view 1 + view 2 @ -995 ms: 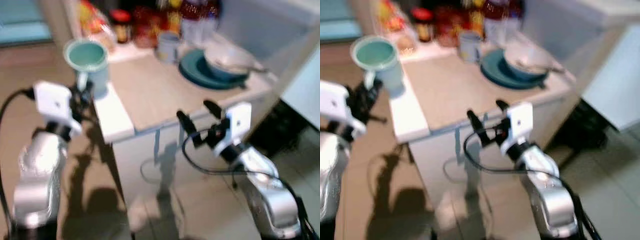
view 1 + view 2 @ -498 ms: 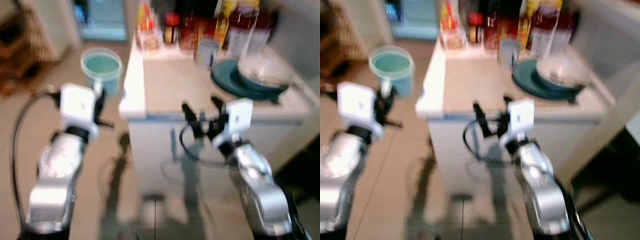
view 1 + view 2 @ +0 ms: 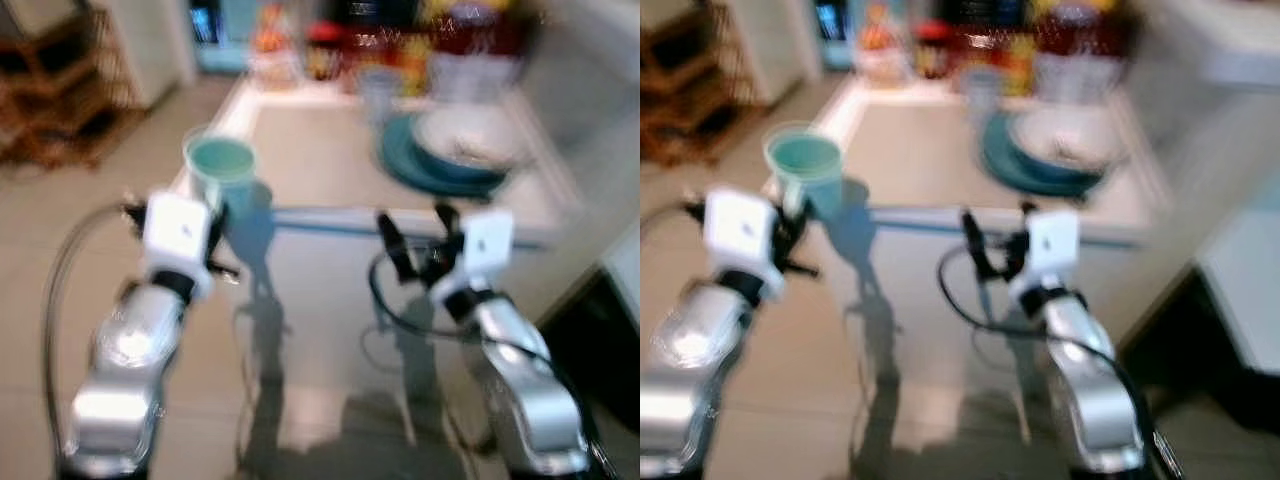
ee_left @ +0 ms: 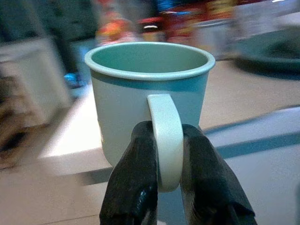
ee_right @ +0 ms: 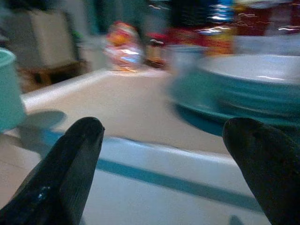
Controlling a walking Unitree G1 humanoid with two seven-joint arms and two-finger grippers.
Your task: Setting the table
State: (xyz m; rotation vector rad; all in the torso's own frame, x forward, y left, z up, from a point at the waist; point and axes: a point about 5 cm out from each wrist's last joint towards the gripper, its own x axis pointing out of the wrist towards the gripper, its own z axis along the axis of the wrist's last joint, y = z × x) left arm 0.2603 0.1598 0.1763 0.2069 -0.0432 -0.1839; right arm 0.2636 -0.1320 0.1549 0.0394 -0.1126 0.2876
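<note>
My left gripper [image 4: 166, 183] is shut on the handle of a pale teal mug [image 4: 145, 93], held upright at the near left corner of the beige table [image 3: 310, 165]. The same mug [image 3: 222, 172] shows just above the left wrist camera housing. My right gripper [image 3: 418, 232] is open, level with the table's near edge, with nothing between its fingers [image 5: 65, 168]. A teal plate [image 3: 420, 165] carrying a white bowl [image 3: 465, 135] sits at the table's right side, ahead of the right gripper. The views are blurred by motion.
Jars, bottles and packets [image 3: 400, 40] crowd the table's far edge. A wooden shelf [image 3: 55, 100] stands at the far left on the tiled floor [image 3: 60, 250]. A white counter edge [image 3: 1250, 260] lies to the right.
The whole view has swung as I moved, so the table now lies squarely ahead. The mug stays in my left gripper and has come closer to the table's corner. The right gripper stays open.
</note>
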